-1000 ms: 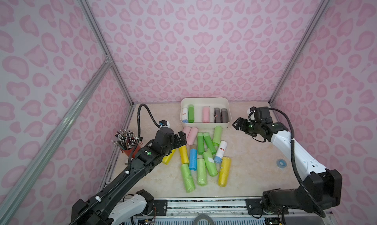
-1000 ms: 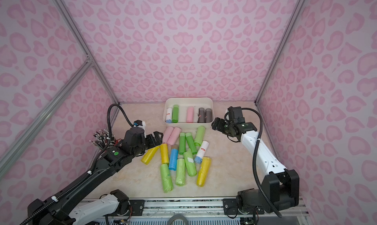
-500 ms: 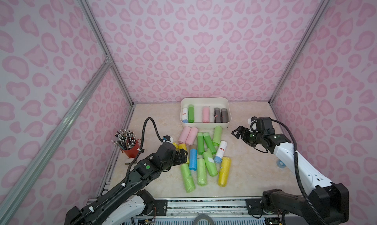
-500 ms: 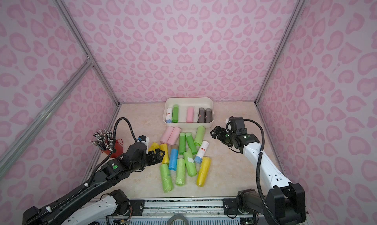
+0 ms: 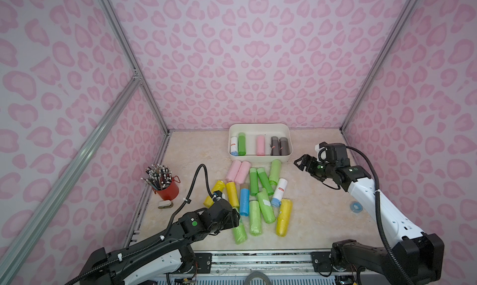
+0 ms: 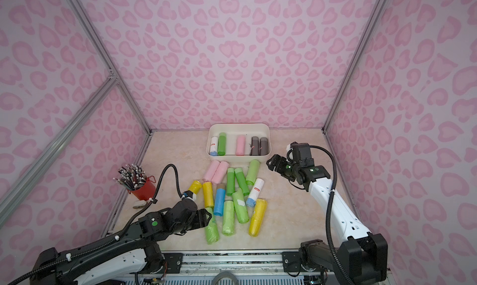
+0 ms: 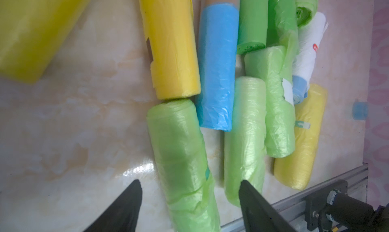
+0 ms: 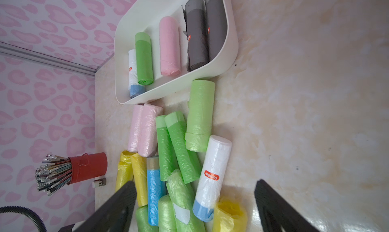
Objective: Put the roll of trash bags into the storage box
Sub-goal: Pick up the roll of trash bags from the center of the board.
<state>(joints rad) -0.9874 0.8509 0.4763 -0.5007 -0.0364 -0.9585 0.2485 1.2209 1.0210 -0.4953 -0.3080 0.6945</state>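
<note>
While I stood watching, the left hand (image 7: 189, 181) sat low over the near edge of the pile. Its two fingers were spread to either side of a pale green roll (image 7: 179, 140) with a gap showing on each side, so it had hold of nothing yet. That roll lay flat on the surface (image 5: 317, 206) at the front left of the heap, well apart from the storage box (image 5: 260, 126). I took it for the chosen one, since it was outermost and easiest to straddle without nudging the yellow roll (image 7: 172, 43) and blue roll (image 7: 216, 66) beside it. The right hand (image 5: 300, 162) hung wide open and empty near the box's right end, seemingly parked clear of the other arm's work. Five rolls (image 5: 260, 145) lay side by side in the box, with room left for more
</note>
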